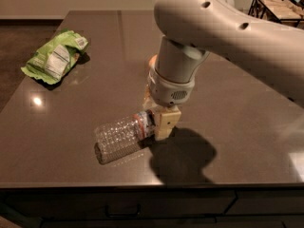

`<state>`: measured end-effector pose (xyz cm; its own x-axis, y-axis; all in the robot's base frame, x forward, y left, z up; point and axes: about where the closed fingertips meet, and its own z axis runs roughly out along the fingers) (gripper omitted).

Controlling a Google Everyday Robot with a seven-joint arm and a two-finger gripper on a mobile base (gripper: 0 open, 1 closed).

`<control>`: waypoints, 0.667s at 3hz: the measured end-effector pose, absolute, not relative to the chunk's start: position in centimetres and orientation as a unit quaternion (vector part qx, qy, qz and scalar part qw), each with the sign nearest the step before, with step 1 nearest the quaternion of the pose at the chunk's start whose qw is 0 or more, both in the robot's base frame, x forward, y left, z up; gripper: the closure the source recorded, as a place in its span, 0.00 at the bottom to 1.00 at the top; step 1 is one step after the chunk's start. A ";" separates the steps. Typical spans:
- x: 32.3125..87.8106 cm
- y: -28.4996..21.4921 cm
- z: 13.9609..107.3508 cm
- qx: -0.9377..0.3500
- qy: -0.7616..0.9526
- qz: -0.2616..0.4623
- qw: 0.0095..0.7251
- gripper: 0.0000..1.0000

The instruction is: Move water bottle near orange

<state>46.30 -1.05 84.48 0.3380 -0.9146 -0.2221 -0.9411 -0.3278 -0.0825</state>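
Note:
The water bottle lies on its side on the dark table, near the front edge, with its label band toward the right. My gripper reaches down from the big white arm and sits at the bottle's cap end, hiding the cap. The orange shows only as a thin sliver behind the arm's wrist, further back on the table and apart from the bottle.
A green snack bag lies at the back left of the table. The table's front edge runs just below the bottle. A wire rack stands on the table at the back right.

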 end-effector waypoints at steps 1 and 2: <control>47.1 -1.2 85.4 -0.796 0.593 0.072 0.097 0.65; 49.5 -2.6 86.2 -0.764 0.635 0.062 0.098 0.87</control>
<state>49.49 -2.56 86.15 0.1868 -0.9576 -0.2192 -0.9820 -0.1754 -0.0706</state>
